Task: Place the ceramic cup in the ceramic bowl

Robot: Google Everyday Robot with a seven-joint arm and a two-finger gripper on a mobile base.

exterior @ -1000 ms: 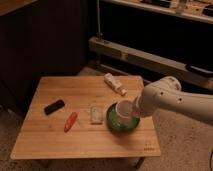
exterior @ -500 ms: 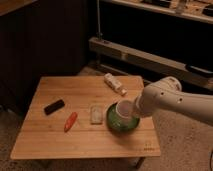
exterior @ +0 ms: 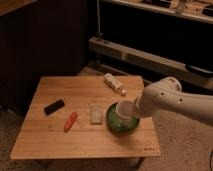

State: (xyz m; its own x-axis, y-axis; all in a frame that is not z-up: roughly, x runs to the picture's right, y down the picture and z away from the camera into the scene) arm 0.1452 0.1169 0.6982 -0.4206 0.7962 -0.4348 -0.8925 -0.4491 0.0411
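Note:
The white ceramic cup [exterior: 123, 109] is held just over the dark green ceramic bowl [exterior: 119, 123], which stands on the right part of the wooden table [exterior: 55, 135]. My gripper [exterior: 133, 111] reaches in from the right on a white arm and sits right at the cup, above the bowl's right side. The cup is about upright, with its opening facing up. The arm hides the bowl's right rim.
A white rectangular packet [exterior: 96, 113] lies just left of the bowl. An orange-red object [exterior: 70, 121] and a black object [exterior: 53, 106] lie further left. A white bottle [exterior: 115, 83] lies at the table's back right. Metal shelving [exterior: 165, 60] stands behind.

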